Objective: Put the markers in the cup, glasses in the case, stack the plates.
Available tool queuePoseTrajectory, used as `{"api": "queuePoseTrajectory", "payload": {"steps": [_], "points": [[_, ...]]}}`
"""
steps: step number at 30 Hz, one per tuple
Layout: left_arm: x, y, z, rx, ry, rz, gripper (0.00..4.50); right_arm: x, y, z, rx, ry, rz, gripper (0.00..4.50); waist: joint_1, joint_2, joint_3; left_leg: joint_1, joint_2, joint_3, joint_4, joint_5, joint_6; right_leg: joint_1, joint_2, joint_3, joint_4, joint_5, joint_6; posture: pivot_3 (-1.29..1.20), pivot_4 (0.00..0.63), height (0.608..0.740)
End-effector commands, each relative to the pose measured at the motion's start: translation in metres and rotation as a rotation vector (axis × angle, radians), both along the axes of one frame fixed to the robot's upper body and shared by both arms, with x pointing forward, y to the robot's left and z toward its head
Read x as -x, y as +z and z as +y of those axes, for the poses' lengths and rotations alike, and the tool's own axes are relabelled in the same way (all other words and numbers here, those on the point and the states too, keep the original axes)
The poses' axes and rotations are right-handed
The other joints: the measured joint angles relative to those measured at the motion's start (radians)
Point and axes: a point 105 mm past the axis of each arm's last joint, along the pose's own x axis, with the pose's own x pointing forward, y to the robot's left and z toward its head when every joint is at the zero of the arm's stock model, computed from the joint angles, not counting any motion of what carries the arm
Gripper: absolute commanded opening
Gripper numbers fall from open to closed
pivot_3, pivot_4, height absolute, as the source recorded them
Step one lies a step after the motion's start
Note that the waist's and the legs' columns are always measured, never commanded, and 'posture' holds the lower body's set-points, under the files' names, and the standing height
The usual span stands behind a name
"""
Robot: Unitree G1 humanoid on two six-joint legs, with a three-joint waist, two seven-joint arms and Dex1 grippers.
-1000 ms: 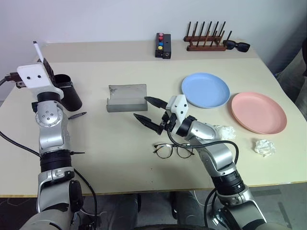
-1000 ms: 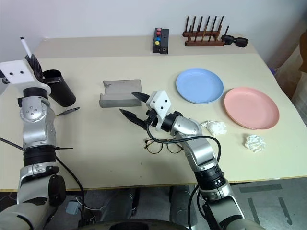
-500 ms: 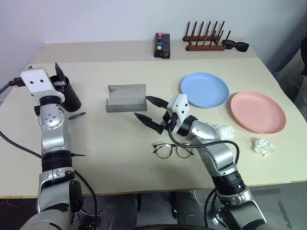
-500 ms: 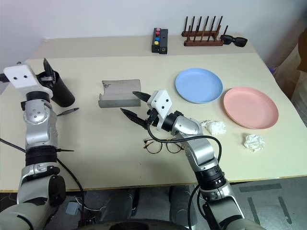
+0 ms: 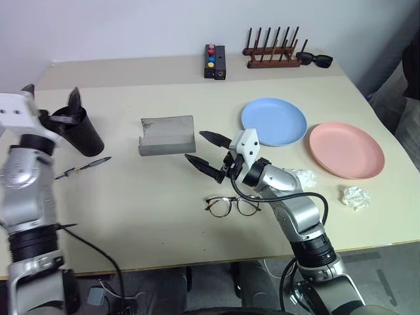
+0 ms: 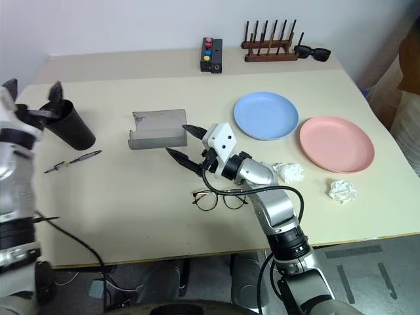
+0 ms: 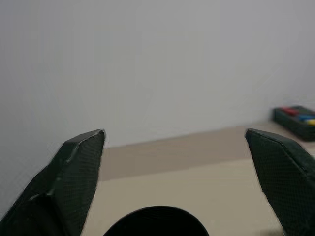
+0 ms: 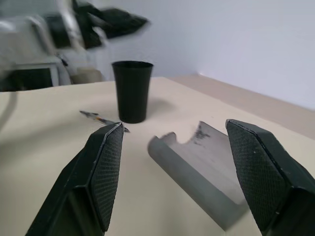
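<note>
The black cup [image 5: 84, 136] stands at the table's far left, and its rim [image 7: 157, 219] lies just below my open left gripper [image 5: 52, 98], which hovers above and slightly behind it with nothing between its fingers. One thin grey-and-black marker [image 5: 83, 168] lies on the table in front of the cup. The grey case [image 5: 167, 134] sits open at the middle. My right gripper [image 5: 195, 147] hangs open and empty just right of the case, above the wire-rimmed glasses [image 5: 231, 205]. The blue plate [image 5: 273, 121] and the pink plate [image 5: 346, 149] lie side by side on the right.
Two crumpled paper wads [image 5: 307, 177] [image 5: 354, 197] lie near the pink plate. At the back edge stand a black box with coloured buttons [image 5: 213, 62], a wooden peg rack [image 5: 272, 56] and black sunglasses [image 5: 315, 60].
My left gripper held a white marker upright over the cup, then opened; the marker is gone from it. The left hand turned a little in place. The right arm kept still. The view shifted slightly.
</note>
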Motion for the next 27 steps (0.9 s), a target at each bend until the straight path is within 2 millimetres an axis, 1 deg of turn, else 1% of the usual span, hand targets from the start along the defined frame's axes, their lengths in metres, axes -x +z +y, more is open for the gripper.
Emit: {"api": "queuePoseTrajectory", "payload": {"steps": [1,4,5,6,8,10,13,16,20,22,27], "points": [[0.027,-0.009,-0.002,-0.107,-0.181,0.191,4.48,0.005,0.014,0.003,-0.038,0.019,-0.046,3.36,-0.007,0.0,0.0,0.0,0.0,0.0,0.0,0.0,0.0,0.0,0.0,0.0,0.0,0.0,0.0,0.0,0.15,0.739],[0.04,-0.039,0.01,-0.152,-0.225,0.461,4.48,0.004,0.014,0.006,-0.041,0.037,-0.043,3.36,-0.002,0.0,0.0,0.0,0.001,0.001,-0.001,0.0,0.0,-0.001,0.001,0.001,0.0,-0.002,-0.004,0.0,0.15,0.739],[0.042,-0.045,0.012,-0.163,-0.231,0.514,4.48,0.004,0.013,0.007,-0.041,0.04,-0.043,3.36,0.001,0.0,0.0,0.0,0.002,0.001,-0.001,0.0,0.0,-0.001,0.002,0.001,0.0,-0.002,-0.004,0.0,0.15,0.739],[0.043,-0.047,0.013,-0.169,-0.234,0.538,4.48,0.004,0.013,0.007,-0.041,0.042,-0.043,3.36,0.004,0.0,0.0,0.0,0.002,0.001,-0.001,0.0,0.0,-0.001,0.002,0.001,0.0,-0.002,-0.004,0.0,0.15,0.739],[0.042,-0.069,0.02,-0.232,-0.202,0.678,4.48,0.004,0.014,0.009,-0.044,0.051,-0.044,3.36,0.007,0.0,0.0,0.0,0.003,0.001,-0.001,0.0,0.0,-0.001,0.002,0.0,0.0,-0.004,-0.007,0.0,0.15,0.739],[0.039,-0.084,0.027,-0.252,-0.173,0.768,4.48,0.003,0.014,0.011,-0.046,0.056,-0.044,3.36,0.006,0.0,0.0,0.0,0.003,0.001,-0.001,0.0,0.0,-0.001,0.003,0.0,-0.001,-0.004,-0.007,0.0,0.15,0.739],[0.03,-0.094,0.032,-0.243,-0.167,0.824,4.48,0.003,0.014,0.013,-0.048,0.06,-0.044,3.36,0.003,0.0,0.0,0.0,0.006,0.001,-0.001,0.0,0.0,-0.002,0.006,0.001,-0.001,-0.003,-0.008,0.0,0.15,0.739],[0.02,-0.107,0.038,-0.272,-0.157,0.894,4.48,0.003,0.014,0.013,-0.05,0.061,-0.045,3.36,0.003,0.0,0.0,0.0,0.009,0.001,-0.003,0.0,0.0,-0.003,0.009,0.0,0.0,-0.002,-0.009,0.0,0.15,0.739],[0.001,-0.115,0.043,-0.27,-0.161,0.931,4.48,0.002,0.013,0.012,-0.048,0.051,-0.046,3.36,0.002,-0.001,0.0,0.001,0.012,0.001,-0.005,0.0,0.0,-0.004,0.013,0.0,0.0,0.0,-0.008,0.0,0.15,0.739],[-0.004,-0.121,0.043,-0.261,-0.179,0.962,4.48,0.002,0.013,0.011,-0.047,0.046,-0.049,3.36,0.001,-0.001,0.0,0.001,0.012,0.001,-0.005,0.0,0.0,-0.005,0.013,0.0,0.001,0.0,-0.008,0.0,0.15,0.739],[-0.011,-0.135,0.03,-0.244,-0.272,1.044,4.48,0.001,0.014,0.01,-0.046,0.035,-0.059,3.36,0.001,-0.001,0.0,0.001,0.012,0.002,-0.005,0.0,0.0,-0.005,0.013,0.0,0.001,0.0,-0.008,0.0,0.15,0.739]]}}
